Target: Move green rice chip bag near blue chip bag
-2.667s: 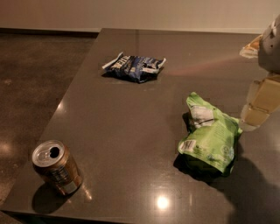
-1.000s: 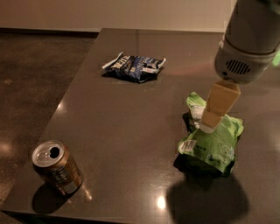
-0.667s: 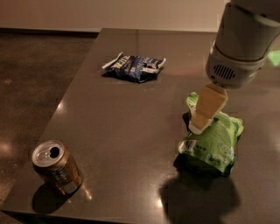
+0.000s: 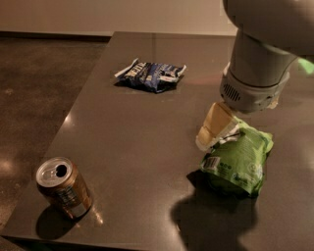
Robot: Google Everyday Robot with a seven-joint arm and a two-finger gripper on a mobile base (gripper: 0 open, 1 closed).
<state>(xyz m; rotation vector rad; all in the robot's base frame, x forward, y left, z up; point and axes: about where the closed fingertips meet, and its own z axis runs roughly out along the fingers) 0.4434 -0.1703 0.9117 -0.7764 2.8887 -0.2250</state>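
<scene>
A shiny brown drink can (image 4: 63, 187) stands at the near left corner of the dark table (image 4: 127, 142). It stands upright with its open top showing, and it is well apart from both bags. To the right of it, near the front edge, the arm's big dark shadow lies on the table.

Just behind that shadow is the green rice chip bag (image 4: 239, 162). It lies on the right side of the table, puffy and crumpled. Its long side runs about from front to back. A white barcode label (image 4: 212, 162) sits on its left edge. A bit of white shows at its far end, and part of that end is hidden by the gripper.

The gripper (image 4: 207, 141) points down at a slant, and its cream tip hovers above the far left end of the green bag. The fat grey arm (image 4: 255, 73) above it fills the top right. The gripper is open and is not holding the bag.

Farther back and to the left lies the blue chip bag (image 4: 151, 74). It is flat, and its long side runs left to right. Bare table top lies between the two bags, which are well apart.

Past the table are a brown floor (image 4: 34, 83) on the left and a pale wall (image 4: 113, 14) at the very back
</scene>
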